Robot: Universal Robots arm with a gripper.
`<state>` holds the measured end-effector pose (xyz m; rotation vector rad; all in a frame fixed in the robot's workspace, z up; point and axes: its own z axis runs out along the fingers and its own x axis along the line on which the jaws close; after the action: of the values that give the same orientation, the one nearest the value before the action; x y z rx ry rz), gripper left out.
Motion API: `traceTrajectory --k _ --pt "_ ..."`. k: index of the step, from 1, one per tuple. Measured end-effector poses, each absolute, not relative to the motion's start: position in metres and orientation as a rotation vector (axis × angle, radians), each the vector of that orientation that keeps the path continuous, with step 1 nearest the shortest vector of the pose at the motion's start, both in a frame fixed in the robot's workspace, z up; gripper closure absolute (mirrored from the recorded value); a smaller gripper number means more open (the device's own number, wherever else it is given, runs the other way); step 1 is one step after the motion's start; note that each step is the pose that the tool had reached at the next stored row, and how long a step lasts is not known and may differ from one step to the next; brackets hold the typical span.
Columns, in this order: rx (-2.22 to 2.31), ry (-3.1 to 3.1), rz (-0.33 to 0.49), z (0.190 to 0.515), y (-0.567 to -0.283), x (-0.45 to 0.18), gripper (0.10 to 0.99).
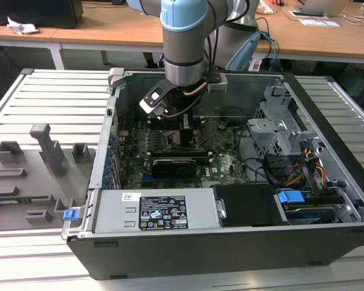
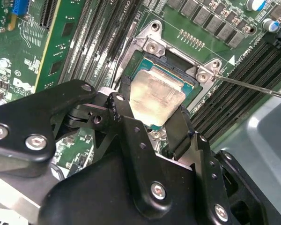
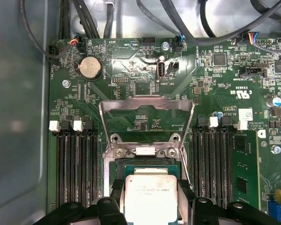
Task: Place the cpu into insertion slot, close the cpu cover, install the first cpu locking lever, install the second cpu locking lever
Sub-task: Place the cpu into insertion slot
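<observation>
My gripper (image 1: 185,128) reaches down into the open computer case over the motherboard (image 1: 224,160). In both wrist views its black fingers (image 2: 180,124) are shut on the cpu (image 2: 157,96), a silvery square chip (image 3: 150,194) held by two opposite edges. The chip sits directly over the insertion slot (image 2: 175,70), whose dark surround and metal rim (image 3: 145,166) show past its edge; I cannot tell whether it touches the socket. The cpu cover (image 3: 147,99) stands swung open beyond the slot. A thin locking lever (image 2: 253,87) sticks out free to one side.
Long black memory slots (image 3: 72,168) flank the socket on both sides. A black card (image 1: 173,163), the power supply (image 1: 161,212), a metal drive cage (image 1: 279,121) and cables (image 1: 297,173) crowd the case. A grey fixture tray (image 1: 24,176) lies at the exterior view's left.
</observation>
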<state>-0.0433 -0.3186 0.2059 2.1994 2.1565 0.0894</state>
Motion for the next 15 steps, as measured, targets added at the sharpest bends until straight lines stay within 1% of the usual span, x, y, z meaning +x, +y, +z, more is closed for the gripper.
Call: traceTrajectory --k 11,13,14,15 --pt "2.19 2.159 0.079 0.1999 -0.3147 -0.0424 0.549" --pt "2.19 2.159 0.079 0.1999 -0.3147 -0.0424 0.537" --pt "2.19 2.158 0.079 0.1999 -0.3147 -0.0424 0.475" --pt "2.19 2.158 0.079 0.2 -0.3147 -0.0424 0.475"
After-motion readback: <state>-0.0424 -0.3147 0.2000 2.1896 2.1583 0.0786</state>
